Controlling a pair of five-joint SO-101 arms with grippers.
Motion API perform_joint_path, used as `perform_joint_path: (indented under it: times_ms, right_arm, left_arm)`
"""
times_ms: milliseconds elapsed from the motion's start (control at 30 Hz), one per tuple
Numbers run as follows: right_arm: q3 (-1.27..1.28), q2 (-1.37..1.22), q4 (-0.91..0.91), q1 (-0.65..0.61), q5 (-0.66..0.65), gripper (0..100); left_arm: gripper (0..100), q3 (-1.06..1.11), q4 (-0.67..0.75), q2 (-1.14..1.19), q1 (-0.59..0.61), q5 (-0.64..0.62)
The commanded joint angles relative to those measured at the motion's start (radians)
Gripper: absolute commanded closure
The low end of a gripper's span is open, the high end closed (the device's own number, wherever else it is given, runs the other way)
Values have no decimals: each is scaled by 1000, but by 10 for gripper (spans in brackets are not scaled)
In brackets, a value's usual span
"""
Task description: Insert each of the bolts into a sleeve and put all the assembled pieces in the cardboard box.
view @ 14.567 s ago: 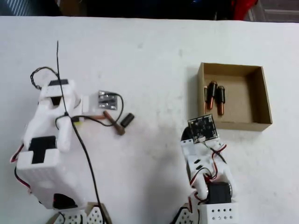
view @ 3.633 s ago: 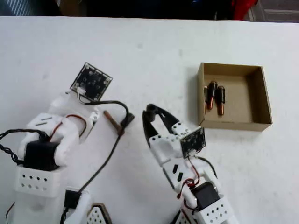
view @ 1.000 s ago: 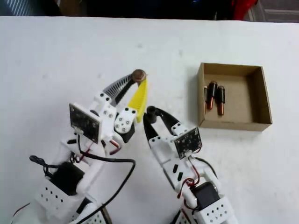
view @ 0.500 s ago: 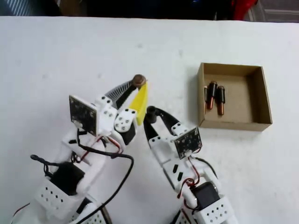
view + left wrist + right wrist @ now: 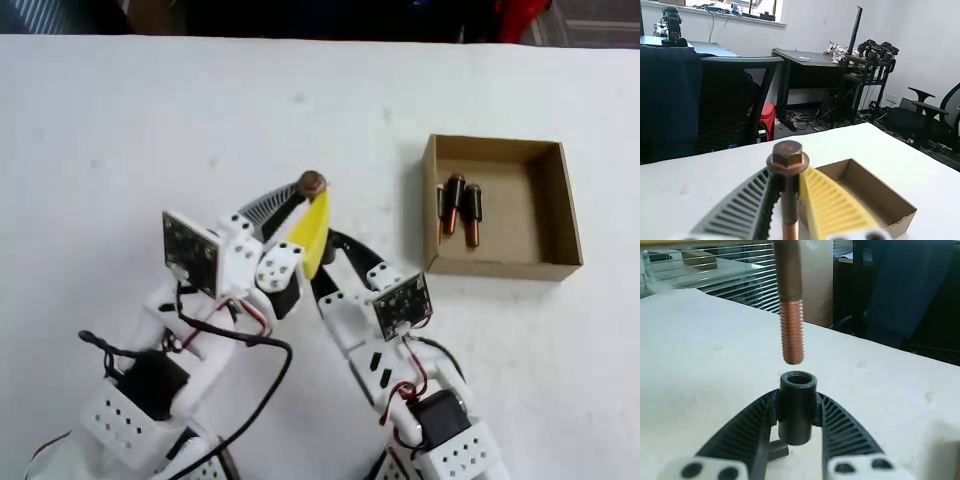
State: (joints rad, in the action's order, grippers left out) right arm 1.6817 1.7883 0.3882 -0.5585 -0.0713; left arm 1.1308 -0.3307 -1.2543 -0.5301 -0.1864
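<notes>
Two arms stand side by side on the white table (image 5: 150,110). There is one loose bolt, two loose sleeves and one cardboard box. The left gripper (image 5: 307,195) is clamped on the single copper bolt (image 5: 788,157): its grey finger (image 5: 747,205) and yellow finger (image 5: 832,205) pinch the shank just under the hexagonal head. The bolt hangs upright with its threads down. Just beside it, the right gripper (image 5: 797,412) has its two black fingers (image 5: 745,440) closed around one black sleeve (image 5: 797,390), which stands upright with its bore facing up. The bolt's threaded tip hangs directly above that bore, close to it but not inside. Well to the right sits the cardboard box (image 5: 568,205), with what look like three copper-and-black assembled pieces (image 5: 456,200) lying side by side against its left wall; the thinnest one is hard to count with certainty. From above, the yellow finger covers the sleeve and the right gripper's tips. The bolt's head is cut off in the right wrist view and its tip in the left wrist view. A short dark cylinder (image 5: 777,450) lies between the black fingers below the sleeve; it is the other sleeve.
</notes>
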Motion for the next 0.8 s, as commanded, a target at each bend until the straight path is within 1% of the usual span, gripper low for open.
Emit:
perform_joint_path:
  times_ms: [0,133,367,600,667,767]
  right_arm:
    - [8,12,2,7,8,981]
    - [8,12,2,7,8,981]
    - [8,12,4,7,8,981]
    - [8,12,4,7,6,981]
    - [8,12,4,7,6,981]
    - [8,12,4,7,6,981]
  left_arm:
    - [977,-14,28,-22,-16,-9]
    - [977,-14,28,-13,-16,-9]
    - [977,-87,28,114,-16,-11]
    - [977,-94,25,130,-15,-12]
    - [977,-94,3,130,-15,-14]
    - [977,-94,-38,131,-13,-49]
